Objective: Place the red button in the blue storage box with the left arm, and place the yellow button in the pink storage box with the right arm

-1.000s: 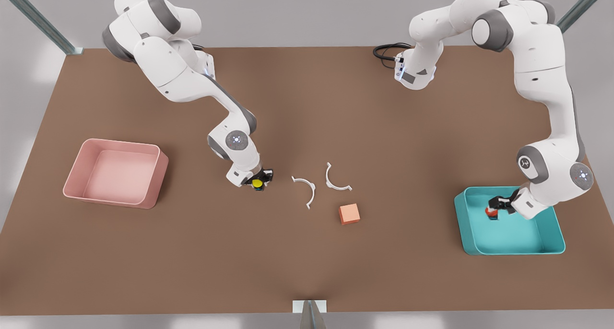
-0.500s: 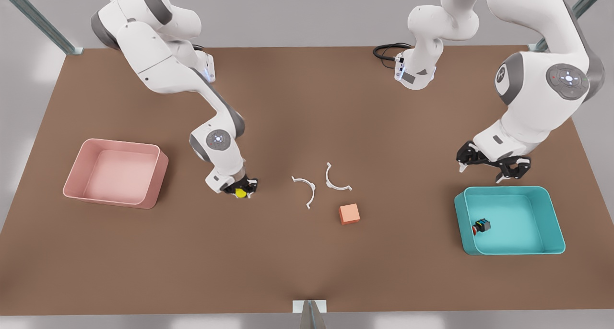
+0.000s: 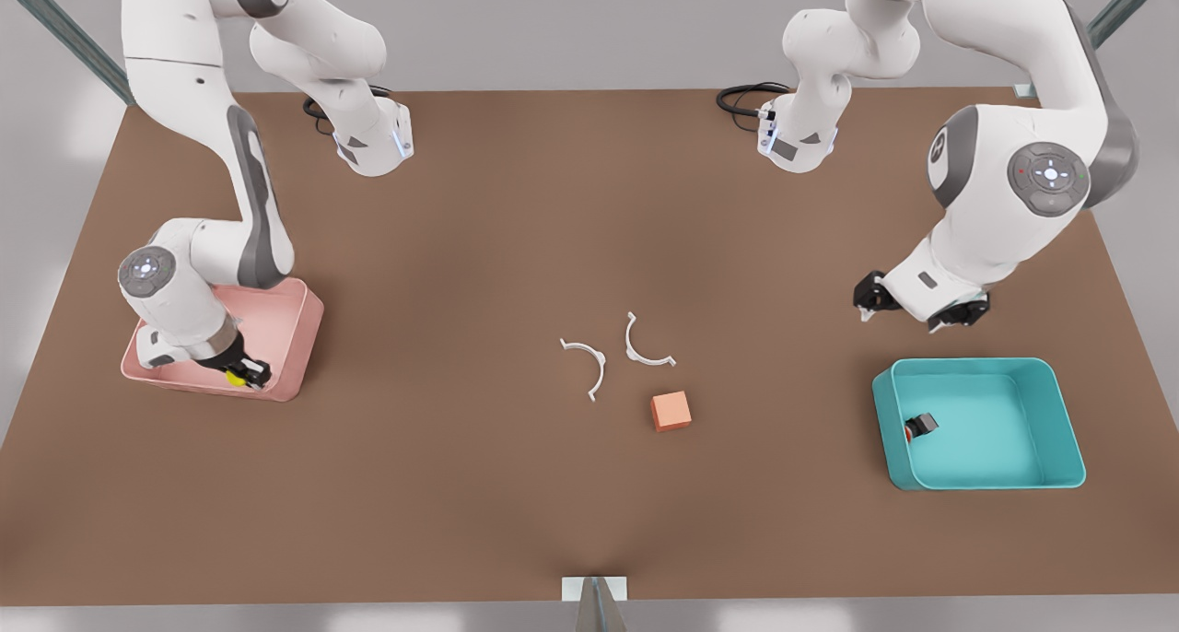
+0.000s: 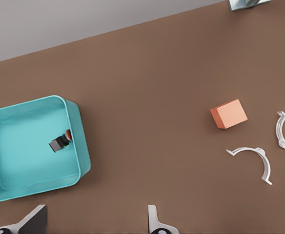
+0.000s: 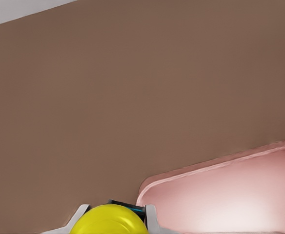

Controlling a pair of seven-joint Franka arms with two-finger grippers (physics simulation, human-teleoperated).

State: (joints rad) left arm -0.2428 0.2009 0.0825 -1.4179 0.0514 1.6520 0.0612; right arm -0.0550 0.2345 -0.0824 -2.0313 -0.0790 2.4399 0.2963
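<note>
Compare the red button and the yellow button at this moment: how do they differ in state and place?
The red button lies loose inside the blue storage box, tipped on its side against a wall; the yellow button is gripped in the right pincer at the pink storage box. The open left pincer is above the table beside the blue box, well apart from the red button. Both are tiny round-capped buttons on dark bases.

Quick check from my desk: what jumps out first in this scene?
The right gripper holds the yellow button over the pink storage box at the front view's left. The red button lies inside the blue storage box, with the open left gripper above the table beside it.
</note>
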